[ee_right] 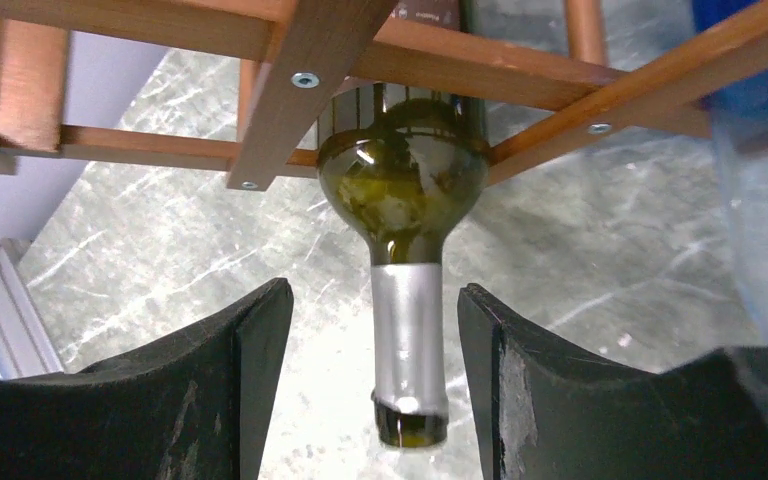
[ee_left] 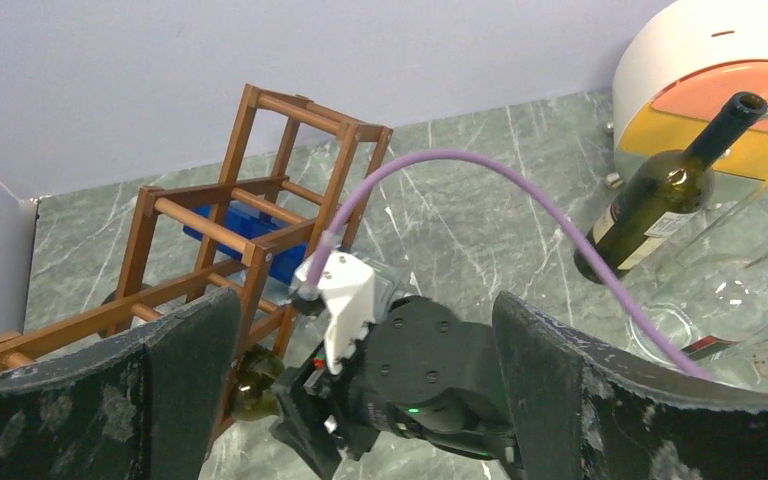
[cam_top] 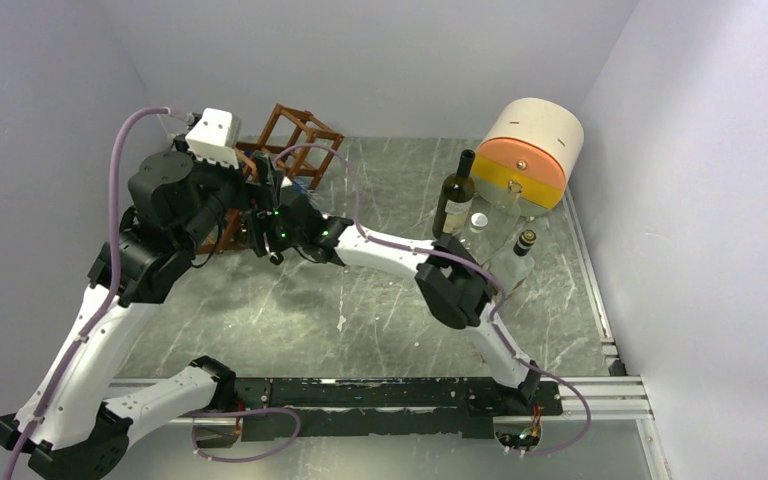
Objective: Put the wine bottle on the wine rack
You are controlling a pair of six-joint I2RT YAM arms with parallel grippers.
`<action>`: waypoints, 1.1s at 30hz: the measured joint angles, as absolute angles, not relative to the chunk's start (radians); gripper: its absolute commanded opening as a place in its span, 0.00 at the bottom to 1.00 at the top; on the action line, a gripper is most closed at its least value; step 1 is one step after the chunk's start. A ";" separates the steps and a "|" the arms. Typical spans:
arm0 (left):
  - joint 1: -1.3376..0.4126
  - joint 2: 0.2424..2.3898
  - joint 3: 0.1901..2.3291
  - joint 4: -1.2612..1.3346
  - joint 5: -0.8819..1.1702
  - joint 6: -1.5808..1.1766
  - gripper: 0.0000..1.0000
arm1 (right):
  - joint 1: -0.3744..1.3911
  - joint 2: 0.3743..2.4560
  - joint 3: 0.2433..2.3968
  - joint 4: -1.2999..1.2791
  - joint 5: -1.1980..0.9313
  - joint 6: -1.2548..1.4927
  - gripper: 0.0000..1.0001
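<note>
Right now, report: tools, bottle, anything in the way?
Right tool open, straddling wine bottle neck, no contact. Bottle body in the wine rack, neck poking out. Left tool open, empty, close above right arm: mind it.

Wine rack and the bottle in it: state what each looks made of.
Wine rack: seemingly wood, stained reddish-brown, satin sheen; faint grain, metal screws at the joints. Wine bottle: dark olive-green glass, glossy, translucent, with reflections; matte silver sleeve on the neck, foil or plastic.
</note>
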State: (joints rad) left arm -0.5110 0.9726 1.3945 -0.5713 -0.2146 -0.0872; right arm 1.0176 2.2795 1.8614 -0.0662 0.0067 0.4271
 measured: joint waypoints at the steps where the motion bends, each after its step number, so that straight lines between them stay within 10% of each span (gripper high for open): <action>1: -0.511 0.970 1.399 -0.574 -0.215 -0.087 0.99 | 1.018 2.256 1.840 -0.058 0.017 0.428 0.66; 33: -0.511 0.659 1.100 -0.446 0.133 -0.213 0.98 | 1.015 1.206 1.398 -0.670 0.825 0.479 0.74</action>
